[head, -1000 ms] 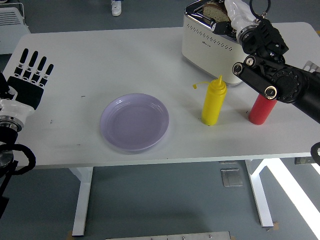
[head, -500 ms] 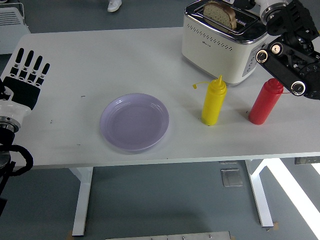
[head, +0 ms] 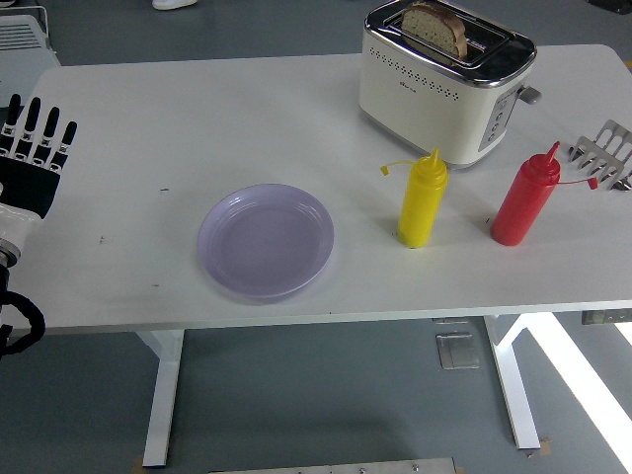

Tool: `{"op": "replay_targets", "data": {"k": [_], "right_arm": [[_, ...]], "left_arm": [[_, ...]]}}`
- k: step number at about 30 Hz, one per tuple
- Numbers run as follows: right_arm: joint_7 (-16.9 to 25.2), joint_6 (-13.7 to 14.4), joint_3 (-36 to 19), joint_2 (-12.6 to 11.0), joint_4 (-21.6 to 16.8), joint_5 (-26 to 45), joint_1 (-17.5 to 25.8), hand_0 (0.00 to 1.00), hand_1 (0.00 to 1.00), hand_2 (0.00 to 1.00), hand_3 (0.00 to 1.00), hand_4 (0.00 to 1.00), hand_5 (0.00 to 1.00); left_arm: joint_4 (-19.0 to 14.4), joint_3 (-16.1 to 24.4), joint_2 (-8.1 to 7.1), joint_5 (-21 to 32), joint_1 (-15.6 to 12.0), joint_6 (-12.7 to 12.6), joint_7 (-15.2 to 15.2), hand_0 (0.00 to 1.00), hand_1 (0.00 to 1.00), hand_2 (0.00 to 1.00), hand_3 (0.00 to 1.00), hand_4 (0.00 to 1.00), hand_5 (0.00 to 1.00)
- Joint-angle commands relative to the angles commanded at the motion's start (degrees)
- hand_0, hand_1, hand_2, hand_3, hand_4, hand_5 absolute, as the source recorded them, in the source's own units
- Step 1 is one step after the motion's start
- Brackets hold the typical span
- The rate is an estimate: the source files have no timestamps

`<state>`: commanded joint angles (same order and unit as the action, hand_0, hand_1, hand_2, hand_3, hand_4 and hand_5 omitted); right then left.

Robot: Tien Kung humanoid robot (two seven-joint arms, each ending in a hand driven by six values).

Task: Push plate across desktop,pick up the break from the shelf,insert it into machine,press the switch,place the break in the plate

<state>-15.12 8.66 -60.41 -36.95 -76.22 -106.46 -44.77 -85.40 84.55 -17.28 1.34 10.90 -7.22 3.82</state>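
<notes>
A slice of bread (head: 435,27) stands upright in a slot of the cream toaster (head: 434,94) at the back right of the table. The toaster's lever (head: 530,95) sticks out on its right end. A lavender plate (head: 266,240) lies near the table's middle front, with nothing on it. A metal rack (head: 605,153) shows at the right edge. My left hand (head: 32,158) hovers at the left edge, fingers straight and spread, holding nothing. My right arm is out of view.
A yellow squeeze bottle (head: 423,199) and a red squeeze bottle (head: 525,196) stand in front of the toaster. The white table (head: 197,118) ends at its near edge just below the plate. A person's shoe (head: 179,4) shows at the top.
My right arm has let go of the bread in the toaster and pulled back out of view to the right, uncovering the rack. My left hand has drifted slightly left.
</notes>
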Motion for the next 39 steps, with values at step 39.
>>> {"op": "replay_targets", "data": {"k": [39], "right_arm": [[4.01, -0.94, 19.42, 4.72, 16.27, 3.42, -2.07, 0.569, 0.422, 0.640, 0.543, 0.056, 0.002]], "left_arm": [[-0.11, 0.72, 0.38, 0.88, -0.89, 0.02, -0.23, 0.832, 0.762, 0.740, 0.788, 0.785, 0.987]]}}
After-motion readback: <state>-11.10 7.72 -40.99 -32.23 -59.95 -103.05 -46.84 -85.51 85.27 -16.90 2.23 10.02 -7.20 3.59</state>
